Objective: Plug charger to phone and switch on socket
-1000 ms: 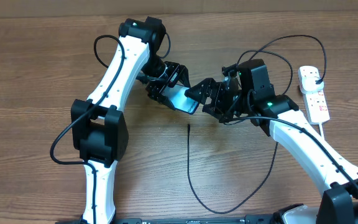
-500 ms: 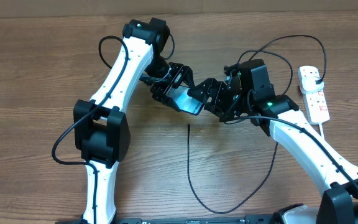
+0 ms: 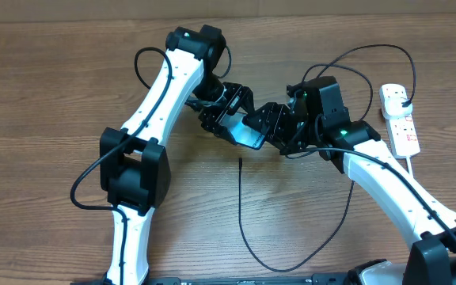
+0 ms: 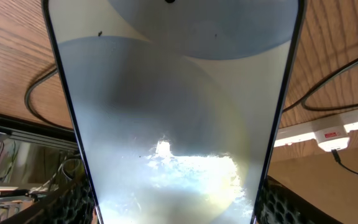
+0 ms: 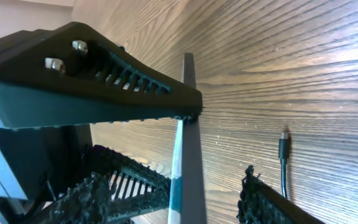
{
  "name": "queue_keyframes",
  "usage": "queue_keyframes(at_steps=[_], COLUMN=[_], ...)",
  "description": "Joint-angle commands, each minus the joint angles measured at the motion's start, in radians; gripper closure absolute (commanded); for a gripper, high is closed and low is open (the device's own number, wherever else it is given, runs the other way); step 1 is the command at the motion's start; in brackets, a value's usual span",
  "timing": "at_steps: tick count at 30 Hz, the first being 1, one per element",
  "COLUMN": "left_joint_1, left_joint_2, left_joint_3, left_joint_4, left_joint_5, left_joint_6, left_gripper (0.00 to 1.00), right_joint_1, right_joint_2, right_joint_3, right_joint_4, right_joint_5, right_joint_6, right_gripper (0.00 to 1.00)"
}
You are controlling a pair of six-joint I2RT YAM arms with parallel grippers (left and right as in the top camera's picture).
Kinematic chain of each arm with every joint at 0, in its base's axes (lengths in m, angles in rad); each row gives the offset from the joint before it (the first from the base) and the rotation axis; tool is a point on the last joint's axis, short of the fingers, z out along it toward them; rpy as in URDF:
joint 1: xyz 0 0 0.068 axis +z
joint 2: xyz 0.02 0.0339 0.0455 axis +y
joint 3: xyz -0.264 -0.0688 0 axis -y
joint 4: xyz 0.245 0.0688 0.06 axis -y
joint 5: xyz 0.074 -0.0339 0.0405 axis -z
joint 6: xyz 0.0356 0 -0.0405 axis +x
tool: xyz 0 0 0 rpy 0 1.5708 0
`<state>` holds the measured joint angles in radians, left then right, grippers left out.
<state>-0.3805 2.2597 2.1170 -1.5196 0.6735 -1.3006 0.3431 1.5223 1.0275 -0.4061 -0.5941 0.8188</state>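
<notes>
Surface: a brown wood-grain table filled the overhead view, with both arms reaching in to meet just above its centre.
Phone: the phone sat tilted at the middle of the overhead frame, between the two grippers, its pale teal screen lit.
Left gripper: the left gripper was clamped on the phone's upper-left end; in the left wrist view the screen filled the frame, with ribbed fingers at both lower corners against its edges.
Right gripper: the right gripper reached the phone's lower-right end. In its own view the phone showed edge-on, with one finger's tip at its thin edge; I cannot tell whether the jaws had closed on it.
Charger cable: the charger cable looped over the lower centre of the table.
Connector tip: the connector tip lay on the wood just below the phone, apart from both grippers.
Power strip: the white power strip lay at the right edge, well apart from the phone.
</notes>
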Motion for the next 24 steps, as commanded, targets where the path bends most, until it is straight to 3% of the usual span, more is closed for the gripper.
queue_keyframes(at_steps=[1, 15, 24], left_joint_1=[-0.017, -0.027, -0.027], left_joint_2=[-0.005, -0.005, -0.005], left_joint_3=[0.027, 0.027, 0.027], left_joint_4=[0.007, 0.007, 0.009], left_joint_5=[0.035, 0.042, 0.042], left_joint_6=[-0.025, -0.032, -0.032], left_gripper=[0.96, 0.96, 0.96], right_joint_1=[0.008, 0.01, 0.01], right_joint_2=[0.0, 0.0, 0.0], right_joint_3=[0.021, 0.021, 0.021], right_joint_4=[0.001, 0.001, 0.0], right_joint_5=[0.018, 0.018, 0.017], right_joint_6=[0.0, 0.0, 0.0], right_gripper=[0.37, 0.71, 0.83])
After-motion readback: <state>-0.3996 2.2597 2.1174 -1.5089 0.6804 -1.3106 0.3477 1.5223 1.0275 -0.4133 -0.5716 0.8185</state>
